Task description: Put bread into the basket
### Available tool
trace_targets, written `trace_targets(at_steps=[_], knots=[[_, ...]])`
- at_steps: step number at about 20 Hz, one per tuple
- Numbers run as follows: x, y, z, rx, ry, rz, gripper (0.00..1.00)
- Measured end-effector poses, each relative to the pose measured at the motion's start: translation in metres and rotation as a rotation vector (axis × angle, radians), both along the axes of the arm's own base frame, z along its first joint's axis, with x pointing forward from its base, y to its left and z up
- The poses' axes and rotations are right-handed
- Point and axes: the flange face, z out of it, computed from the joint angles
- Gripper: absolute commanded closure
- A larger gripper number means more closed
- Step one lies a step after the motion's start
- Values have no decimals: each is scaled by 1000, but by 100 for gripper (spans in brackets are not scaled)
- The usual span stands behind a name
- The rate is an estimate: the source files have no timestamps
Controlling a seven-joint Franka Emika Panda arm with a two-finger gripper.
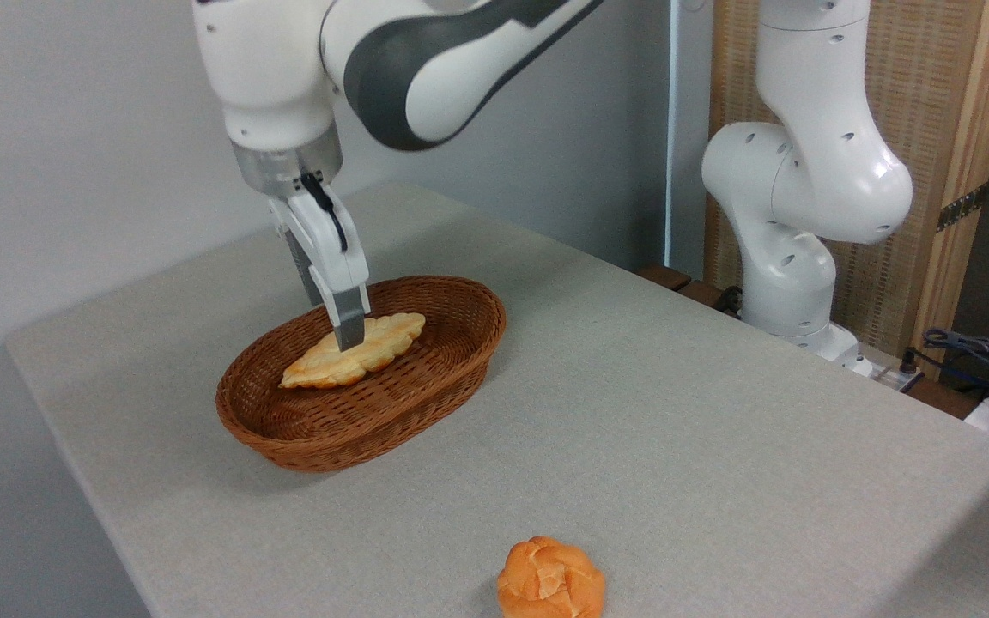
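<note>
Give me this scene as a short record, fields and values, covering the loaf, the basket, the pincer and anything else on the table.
bread: pale braided loaf, lying inside the basket, one end up against the far wall
basket: oval brown wicker, on the grey table, left of centre
pincer: pointing down into the basket, tips at the loaf's middle; it is open, not gripping
other item: round orange knotted bun, on the table near the front edge, outside the basket
arm base: white, at the table's far right side
</note>
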Motion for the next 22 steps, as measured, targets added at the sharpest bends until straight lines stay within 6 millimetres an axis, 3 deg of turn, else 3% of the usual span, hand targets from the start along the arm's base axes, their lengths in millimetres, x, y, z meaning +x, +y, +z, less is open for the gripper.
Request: trace_targets(at_steps=[3, 8, 10, 22], knots=[[-4, 22, 32, 87, -70, 3, 0], [-13, 77, 90, 152, -76, 64, 0], [-12, 87, 105, 170, -84, 75, 0], [-11, 96, 101, 214, -36, 102, 0]])
